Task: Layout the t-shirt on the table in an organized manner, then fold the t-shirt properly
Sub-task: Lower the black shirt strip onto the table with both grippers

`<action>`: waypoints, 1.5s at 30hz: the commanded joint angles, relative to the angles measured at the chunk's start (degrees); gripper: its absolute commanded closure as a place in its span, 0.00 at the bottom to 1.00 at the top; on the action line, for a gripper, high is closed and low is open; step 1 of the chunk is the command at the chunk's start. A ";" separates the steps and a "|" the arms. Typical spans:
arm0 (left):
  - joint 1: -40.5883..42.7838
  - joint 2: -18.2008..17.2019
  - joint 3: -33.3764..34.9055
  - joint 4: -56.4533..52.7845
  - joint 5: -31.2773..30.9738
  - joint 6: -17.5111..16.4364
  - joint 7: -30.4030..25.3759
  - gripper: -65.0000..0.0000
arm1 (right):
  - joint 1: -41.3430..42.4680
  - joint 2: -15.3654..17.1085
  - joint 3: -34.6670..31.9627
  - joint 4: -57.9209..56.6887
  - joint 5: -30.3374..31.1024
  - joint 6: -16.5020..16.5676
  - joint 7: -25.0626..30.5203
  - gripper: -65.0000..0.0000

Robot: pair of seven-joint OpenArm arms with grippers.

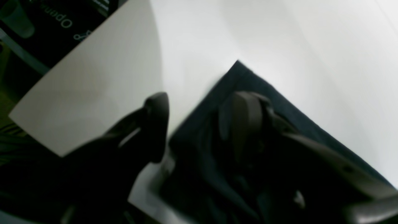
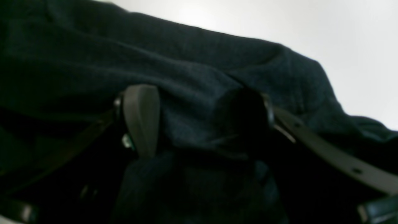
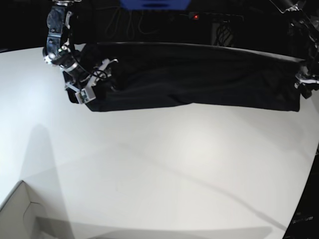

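So the black t-shirt [image 3: 194, 79] is stretched out as a long band along the far edge of the white desk [image 3: 164, 164], one arm at each end. Nearly all the near part of the desk is bare, apart from a pale box corner [image 3: 20, 211] at the front left of the base view.

Right gripper [image 2: 199, 121]: fingers spread wide, with the cloth bunched up between and under them. From its wrist view nothing is pinched, the fabric just sits in the gap. Left gripper [image 1: 202, 124]: also spread, one finger [image 1: 155, 121] over bare desk right beside the shirt's edge and the other resting on top of the fabric near a corner [image 1: 238, 63] of it. Doesn't look like a grip on that side either, though the blur makes it hard to be sure.

What worries me from here:
- The shirt sits right at the back edge. With neither end clearly held, a careless drag could slide it off the far side, since thin fabric like this has little friction on a smooth top.
- The right end looks lumpy and doubled over. If the gripper closes there, it probably grabs several layers, and any pull then drags a wad instead of flattening it.
- On the left, closing as it stands might catch only the hem edge and slip off.

I can't make out sleeves or collar, so which way the shirt lies is anyone's guess.
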 commanded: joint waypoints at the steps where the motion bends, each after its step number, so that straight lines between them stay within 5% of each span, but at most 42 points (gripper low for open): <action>1: -0.22 -1.26 -0.32 0.88 -0.69 -0.25 -1.37 0.51 | -0.22 0.89 0.46 -0.81 -2.96 -1.12 -3.97 0.36; 12: -3.03 -1.44 0.03 -5.62 -0.87 -0.34 -1.45 0.51 | -0.39 1.06 0.20 -0.72 -2.96 -1.12 -3.97 0.36; 22: 0.04 -0.82 0.21 0.62 -6.05 -0.61 -1.10 0.51 | -0.31 1.06 0.20 -0.72 -2.96 -1.12 -3.97 0.36; 30: 0.13 -0.56 2.14 -2.64 -1.66 -13.27 -1.45 0.51 | -0.22 0.98 0.11 -0.63 -2.87 -1.12 -3.97 0.36; 45: -1.63 -0.73 2.14 -3.95 6.52 -13.70 -1.54 0.51 | -0.13 0.98 0.11 -0.63 -2.87 -1.12 -3.97 0.36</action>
